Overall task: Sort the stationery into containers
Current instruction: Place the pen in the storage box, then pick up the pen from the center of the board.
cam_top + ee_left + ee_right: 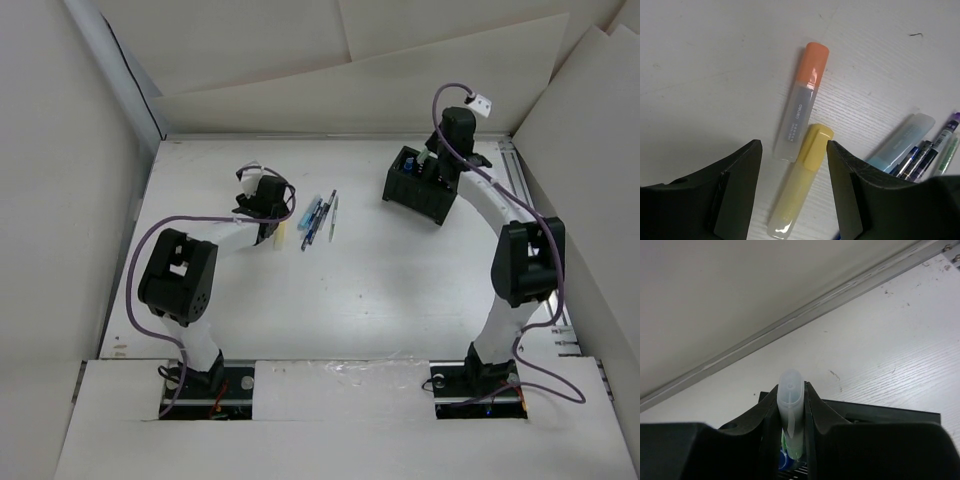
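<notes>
Left gripper (pixel 793 150) is straddling a stubby pale-yellow plastic highlighter (pixel 801 187) with spread jaws, while right gripper (pixel 791 388) is pinching a seemingly green clear-capped highlighter (pixel 790 412)

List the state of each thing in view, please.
left gripper: open, over the yellow highlighter.
right gripper: shut on the green highlighter.
green highlighter: capped, held upright over the box.
yellow highlighter: capped, lying flat, not gripped.
orange highlighter: capped, lying flat.
blue highlighter: capped, lying flat beside the pens.
pens: lying on the table.
box: standing, open on top.
</notes>
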Robot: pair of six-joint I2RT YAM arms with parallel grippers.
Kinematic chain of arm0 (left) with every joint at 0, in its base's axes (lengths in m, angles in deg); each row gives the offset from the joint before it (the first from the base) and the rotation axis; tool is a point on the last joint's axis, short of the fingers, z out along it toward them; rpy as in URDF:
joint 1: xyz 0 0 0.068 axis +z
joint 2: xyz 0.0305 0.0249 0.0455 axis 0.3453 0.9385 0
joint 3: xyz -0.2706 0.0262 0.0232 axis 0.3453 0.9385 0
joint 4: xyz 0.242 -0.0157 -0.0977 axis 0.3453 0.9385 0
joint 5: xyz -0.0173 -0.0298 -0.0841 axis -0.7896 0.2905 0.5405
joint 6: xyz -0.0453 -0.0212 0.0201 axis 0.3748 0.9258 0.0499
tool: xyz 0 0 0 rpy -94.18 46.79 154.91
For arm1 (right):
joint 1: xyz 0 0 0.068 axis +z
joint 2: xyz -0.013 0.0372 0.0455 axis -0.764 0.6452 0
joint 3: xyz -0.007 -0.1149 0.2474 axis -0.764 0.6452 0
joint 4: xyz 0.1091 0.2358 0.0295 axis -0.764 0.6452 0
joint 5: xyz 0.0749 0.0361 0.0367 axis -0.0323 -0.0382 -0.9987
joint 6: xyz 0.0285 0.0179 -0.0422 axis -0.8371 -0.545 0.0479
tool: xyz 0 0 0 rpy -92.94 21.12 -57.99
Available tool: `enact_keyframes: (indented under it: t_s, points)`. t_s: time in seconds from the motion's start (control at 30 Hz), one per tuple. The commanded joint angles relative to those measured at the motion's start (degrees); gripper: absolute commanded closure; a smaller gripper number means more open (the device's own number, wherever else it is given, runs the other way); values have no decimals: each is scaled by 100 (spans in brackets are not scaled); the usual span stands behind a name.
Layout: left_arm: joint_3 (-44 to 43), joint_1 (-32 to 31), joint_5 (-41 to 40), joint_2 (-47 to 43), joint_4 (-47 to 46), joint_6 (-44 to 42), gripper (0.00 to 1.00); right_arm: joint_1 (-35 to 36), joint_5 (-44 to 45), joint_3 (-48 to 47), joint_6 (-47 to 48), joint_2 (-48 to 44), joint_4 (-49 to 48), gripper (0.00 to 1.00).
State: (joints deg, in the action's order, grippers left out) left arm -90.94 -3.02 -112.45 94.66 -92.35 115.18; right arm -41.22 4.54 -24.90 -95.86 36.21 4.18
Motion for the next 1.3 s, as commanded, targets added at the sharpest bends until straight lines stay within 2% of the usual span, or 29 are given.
enact_keyframes:
  t_s: [0.0,0.33,0.43,0.5,0.53,0.63,0.7,1.0,1.03,1.07,1.1,1.13,1.2,1.27]
  points:
    - [-165,98,-149,32,125,-83,49,273,306,-225,94,59,-166,100]
    - [-50,301,405,313,-86,-206,49,458,640,12,41,121,-166,97]
    - [-102,301,492,453,-86,-311,49,458,693,65,41,68,-166,92]
    - [-155,301,546,523,-86,-312,49,458,694,65,41,68,-166,87]
    - [-156,301,546,594,-147,-312,49,458,694,65,41,68,-166,78]
    - [-225,301,607,717,-217,-373,49,458,562,117,-11,7,-166,60]
    - [-296,301,607,796,-218,-373,49,458,509,179,-11,-46,-166,56]
    - [-402,301,554,849,-165,-373,61,458,333,284,-11,-345,-166,53]
    - [-402,301,554,849,-104,-373,61,458,333,337,-11,-345,-166,54]
    - [-402,301,554,849,-103,-373,62,510,333,337,-11,-345,-166,60]
    - [-402,301,554,849,-103,-373,62,511,333,337,-11,-345,-166,71]
    - [-402,301,554,849,-103,-373,64,511,403,337,-11,-345,-166,74]
    - [-402,301,493,849,-103,-373,66,511,403,398,-11,-397,-166,74]
    - [-402,301,493,849,-103,-373,73,511,343,468,-64,-493,-166,67]
